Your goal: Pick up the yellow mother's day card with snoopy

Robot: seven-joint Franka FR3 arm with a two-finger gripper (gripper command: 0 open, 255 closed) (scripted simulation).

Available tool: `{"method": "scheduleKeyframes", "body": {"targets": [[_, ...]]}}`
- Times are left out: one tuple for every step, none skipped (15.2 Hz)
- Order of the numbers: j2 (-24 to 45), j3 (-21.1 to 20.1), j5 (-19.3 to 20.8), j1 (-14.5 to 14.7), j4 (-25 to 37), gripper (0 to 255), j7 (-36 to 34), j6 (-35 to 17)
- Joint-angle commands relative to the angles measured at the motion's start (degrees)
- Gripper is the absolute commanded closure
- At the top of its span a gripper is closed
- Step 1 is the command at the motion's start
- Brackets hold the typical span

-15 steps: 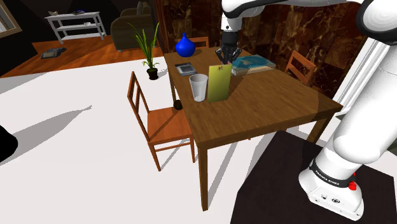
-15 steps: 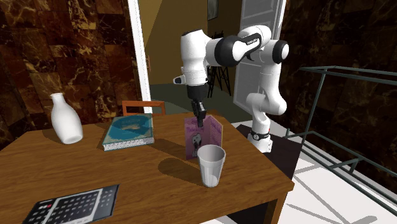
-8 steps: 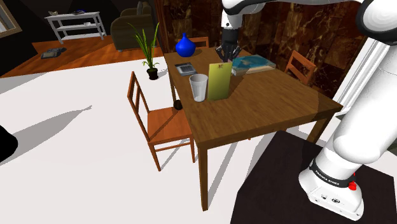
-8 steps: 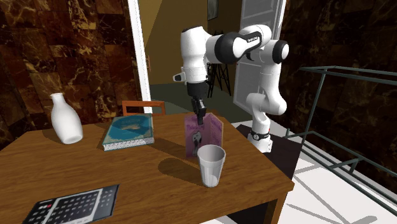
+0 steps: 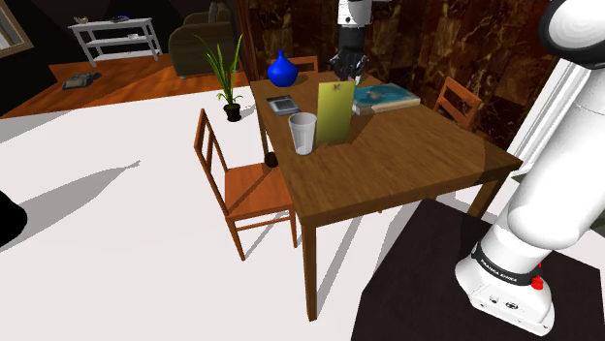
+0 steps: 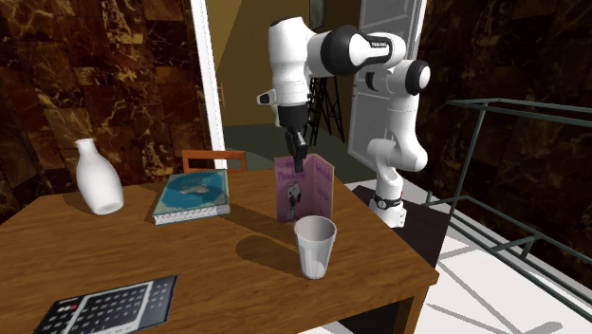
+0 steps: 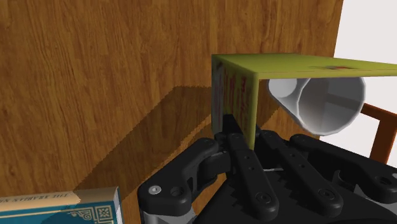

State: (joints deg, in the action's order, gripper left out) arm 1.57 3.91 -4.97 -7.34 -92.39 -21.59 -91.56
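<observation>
In the shoulder view, you have the yellow card (image 5: 334, 116) upright over the wooden table (image 5: 417, 165), just beside the pale cup (image 5: 303, 133), and the gripper (image 5: 340, 85) is clamped on its top edge. In the second exterior view, the card turns its purplish inner face with the Snoopy figure toward you. Its lower edge looks barely clear of the tabletop, though you cannot be sure of that. In the wrist view, the black fingers (image 7: 242, 162) pinch one leaf of the folded card close to the fold, with the cup's mouth just past the other leaf. Treat the card as light, thin and bendy. It likely swings or slides in a loose pinch, so hold it high on that leaf near the stiffer fold, and mind the cup.
</observation>
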Motion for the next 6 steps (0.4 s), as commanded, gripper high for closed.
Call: {"method": "scheduleKeyframes", "body": {"targets": [[0.3, 0.0, 0.0, 0.0, 1.9, 255, -0.1, 1.6], [0.5, 0.0, 0.0, 0.0, 2.9, 255, -0.1, 2.4], [0.7, 0.0, 0.0, -0.1, 4.0, 255, -0.2, 3.3], [0.9, 0.1, -0.1, -0.1, 5.0, 255, -0.2, 4.1], [1.0, 0.1, -0.1, -0.1, 5.2, 255, -0.2, 4.2], [1.0, 0.1, -0.1, -0.1, 5.2, 255, -0.2, 4.2]]}}
